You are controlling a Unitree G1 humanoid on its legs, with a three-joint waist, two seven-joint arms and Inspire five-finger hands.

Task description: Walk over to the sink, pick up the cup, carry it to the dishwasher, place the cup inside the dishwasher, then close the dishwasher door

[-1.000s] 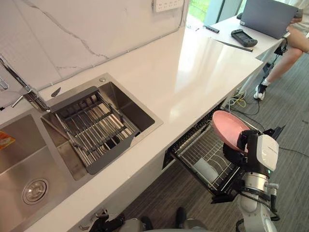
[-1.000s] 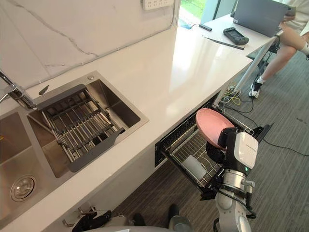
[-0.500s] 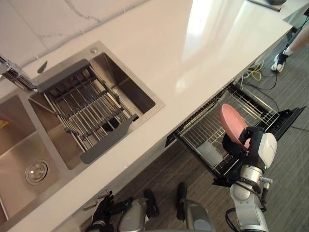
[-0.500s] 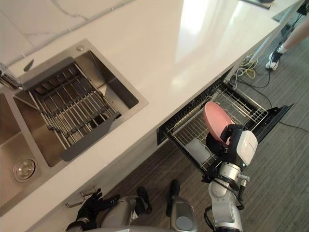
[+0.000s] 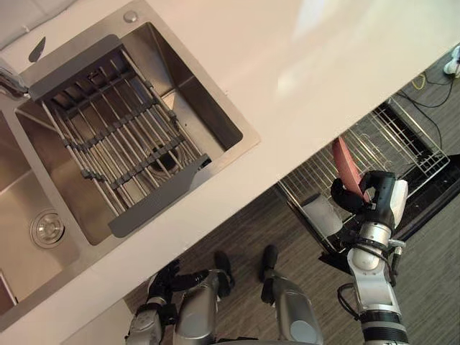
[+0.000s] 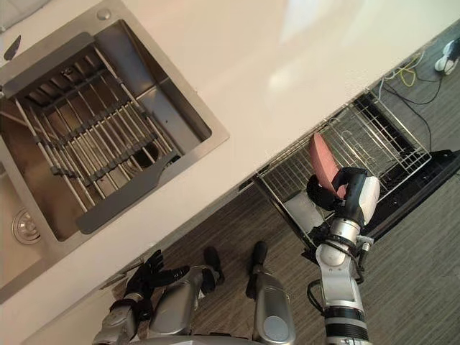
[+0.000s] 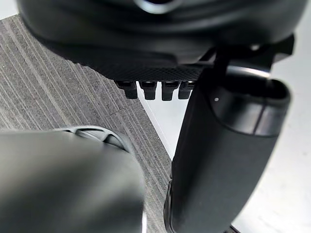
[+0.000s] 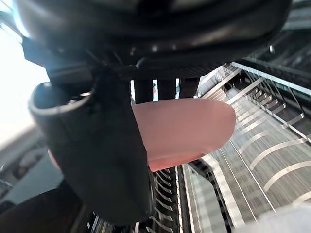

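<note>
— Starting well left of the rack point(image 5: 381, 140), what are we looking at?

— We are seeing the sink point(image 5: 190, 90) with a drain grid point(image 5: 115, 136) lying across it, well apart from the rack. The left hand point(image 6: 146, 272) is hanging low, also left of the rack and well above the floor point(image 5: 244, 244). Its fingers are loose and spread, holding nothing.

— And at the rack itself?

— The right hand point(image 5: 374, 192) is clasping a pink plate point(image 5: 345, 167), thumb on one face and fingers behind. It is holding the plate on edge just above the rack's front. We are judging that it is being held upright so it can slip between the wires. We are carrying a plate, not a cup. A pale thing point(image 5: 321, 215) is lying in the rack's front left corner, and it looks like a cup.

— What room are we working with?

— The counter point(image 5: 287, 72) is overhanging the back of the rack, so we are thinking the plate has to go down from the front. The bare wire to the right of the plate is looking free. The door point(image 5: 431, 201) is standing open at the rack's right end, and the floor around it is looking open enough for sliding it shut with the rack.
</note>
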